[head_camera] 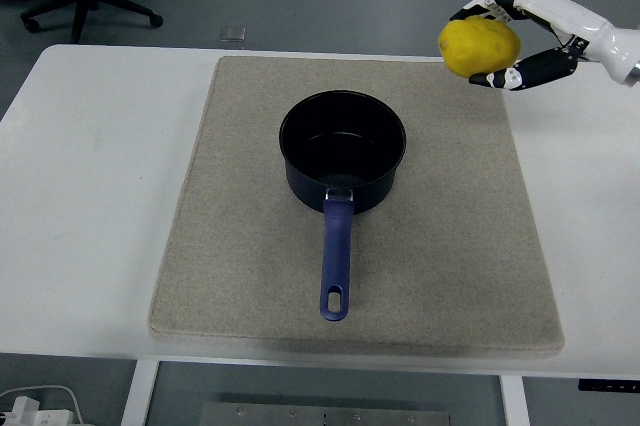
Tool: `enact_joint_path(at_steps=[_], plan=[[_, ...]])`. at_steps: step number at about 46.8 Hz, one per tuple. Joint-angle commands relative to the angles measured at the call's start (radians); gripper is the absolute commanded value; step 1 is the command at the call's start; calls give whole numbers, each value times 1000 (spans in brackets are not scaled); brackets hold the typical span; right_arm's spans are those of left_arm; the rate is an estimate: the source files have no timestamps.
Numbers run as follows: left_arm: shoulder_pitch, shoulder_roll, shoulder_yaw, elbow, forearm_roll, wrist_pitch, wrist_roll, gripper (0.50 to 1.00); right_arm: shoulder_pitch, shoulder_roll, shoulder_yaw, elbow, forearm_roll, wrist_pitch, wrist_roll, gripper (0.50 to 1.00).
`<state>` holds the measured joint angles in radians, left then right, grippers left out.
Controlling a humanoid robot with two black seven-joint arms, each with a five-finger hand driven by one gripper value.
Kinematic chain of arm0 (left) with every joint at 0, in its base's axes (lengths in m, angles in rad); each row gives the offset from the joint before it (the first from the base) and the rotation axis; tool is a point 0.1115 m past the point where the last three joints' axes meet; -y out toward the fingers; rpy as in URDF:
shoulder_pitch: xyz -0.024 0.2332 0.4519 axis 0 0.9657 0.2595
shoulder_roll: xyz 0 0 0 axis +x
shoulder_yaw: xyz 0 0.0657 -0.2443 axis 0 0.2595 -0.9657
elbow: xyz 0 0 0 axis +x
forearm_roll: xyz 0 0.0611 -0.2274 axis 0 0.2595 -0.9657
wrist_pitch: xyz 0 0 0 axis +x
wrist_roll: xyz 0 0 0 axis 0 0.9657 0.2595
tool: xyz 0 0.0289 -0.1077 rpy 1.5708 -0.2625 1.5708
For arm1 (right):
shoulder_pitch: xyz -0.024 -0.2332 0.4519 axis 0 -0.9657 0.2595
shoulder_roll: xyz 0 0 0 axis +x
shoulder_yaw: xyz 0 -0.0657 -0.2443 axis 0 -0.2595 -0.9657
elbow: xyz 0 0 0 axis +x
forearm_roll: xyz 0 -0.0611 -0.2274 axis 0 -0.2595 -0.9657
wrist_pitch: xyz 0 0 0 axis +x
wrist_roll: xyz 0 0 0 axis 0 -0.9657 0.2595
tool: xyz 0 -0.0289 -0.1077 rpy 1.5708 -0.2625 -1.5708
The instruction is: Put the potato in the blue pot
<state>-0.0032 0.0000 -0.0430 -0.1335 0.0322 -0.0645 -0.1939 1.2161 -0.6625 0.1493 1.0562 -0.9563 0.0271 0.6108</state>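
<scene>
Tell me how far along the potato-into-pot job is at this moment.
Done: the right hand has the potato gripped and raised off the mat, near its far right corner. In hand: carrying it. Left: bring it over the blue pot, which holds nothing yet, and release.

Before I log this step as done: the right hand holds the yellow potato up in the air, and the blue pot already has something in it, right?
Not quite. The head view shows the right hand holding the yellow potato up in the air, but the blue pot on the mat is empty.
</scene>
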Motion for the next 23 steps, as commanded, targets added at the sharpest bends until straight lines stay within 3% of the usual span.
enact_joint_path(at_steps=[1,12,23], plan=[[0,0,0,0,0,0,1,994,19,67,-10,1,2,2,0,500],[0,0,0,0,0,0,-1,994,19,260,-51,-21,2,2,0,500],[0,0,0,0,0,0,1,994,14,431,-105,-151,2,2,0,500]])
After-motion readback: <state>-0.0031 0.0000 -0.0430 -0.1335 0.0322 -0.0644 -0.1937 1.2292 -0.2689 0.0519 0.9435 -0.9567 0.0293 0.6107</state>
